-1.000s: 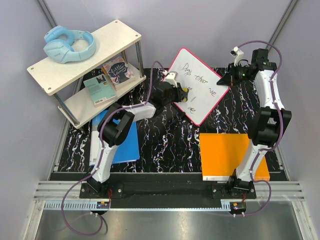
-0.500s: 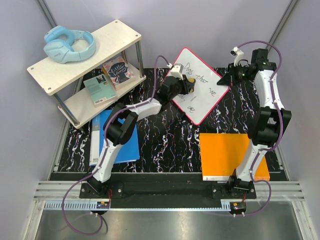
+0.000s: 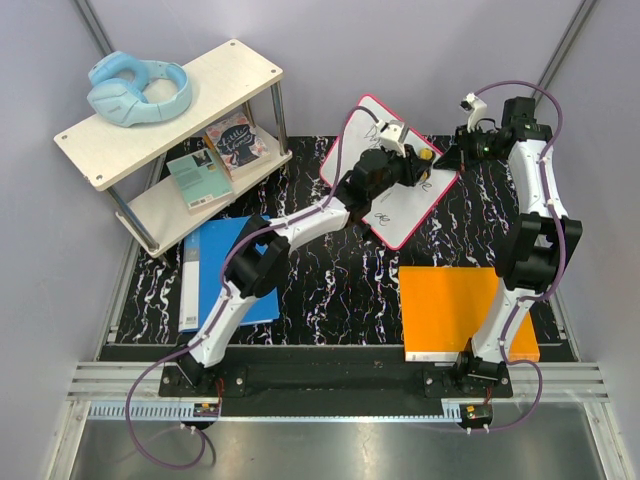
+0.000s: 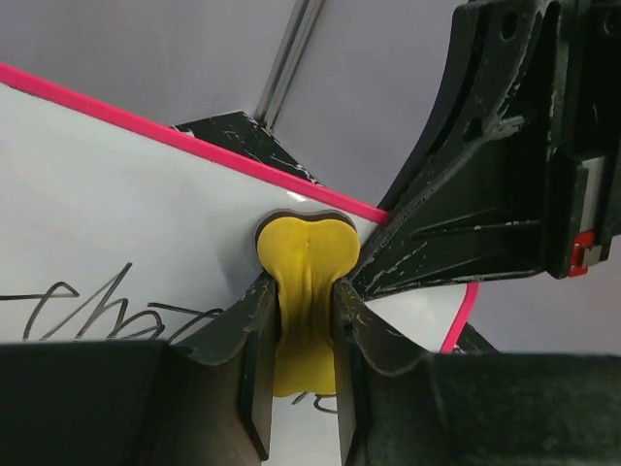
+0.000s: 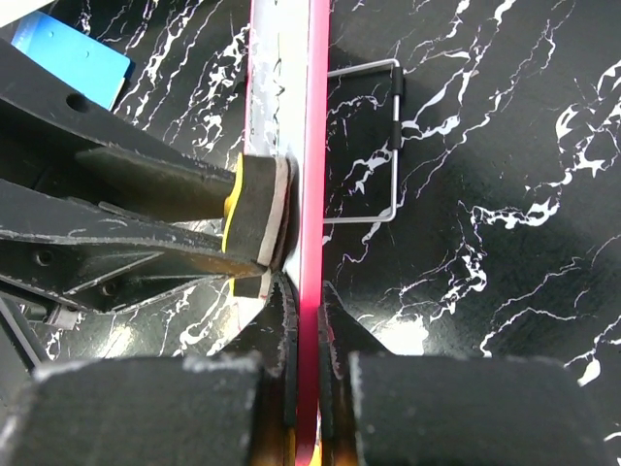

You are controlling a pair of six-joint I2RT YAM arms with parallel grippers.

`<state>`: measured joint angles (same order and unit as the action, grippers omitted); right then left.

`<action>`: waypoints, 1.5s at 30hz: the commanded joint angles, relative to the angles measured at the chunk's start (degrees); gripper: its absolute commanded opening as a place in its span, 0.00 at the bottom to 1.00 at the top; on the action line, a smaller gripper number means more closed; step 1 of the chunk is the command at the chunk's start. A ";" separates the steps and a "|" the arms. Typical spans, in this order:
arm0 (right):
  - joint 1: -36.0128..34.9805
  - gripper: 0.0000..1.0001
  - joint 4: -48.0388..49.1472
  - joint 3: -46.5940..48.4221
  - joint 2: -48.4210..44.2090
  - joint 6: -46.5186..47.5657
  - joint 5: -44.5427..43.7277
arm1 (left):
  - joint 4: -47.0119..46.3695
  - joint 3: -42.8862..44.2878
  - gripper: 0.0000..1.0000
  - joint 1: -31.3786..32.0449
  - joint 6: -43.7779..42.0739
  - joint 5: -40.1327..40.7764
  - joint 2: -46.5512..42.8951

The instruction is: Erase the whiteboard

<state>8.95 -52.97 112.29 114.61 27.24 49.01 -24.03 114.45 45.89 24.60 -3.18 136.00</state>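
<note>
Marbled tabletop point(image 3: 330, 270); pink-framed whiteboard point(image 3: 405, 215), black handwriting. Left fingers point(image 4: 254, 330) clench yellow eraser point(image 4: 306, 252); right fingers point(image 5: 338, 335) pinch frame.

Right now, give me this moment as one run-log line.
left gripper: shut on eraser | eraser: against whiteboard face | right gripper: shut on whiteboard edge | writing: some visible
</note>
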 commanded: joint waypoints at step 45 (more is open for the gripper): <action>-5.87 0.00 -9.87 -1.46 3.52 10.28 -1.46 | -2.77 23.27 0.00 -11.97 3.62 3.00 13.94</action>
<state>8.78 -54.19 112.73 114.65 26.85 48.25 -21.63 133.14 32.60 26.92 -1.41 148.09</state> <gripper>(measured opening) 0.042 0.268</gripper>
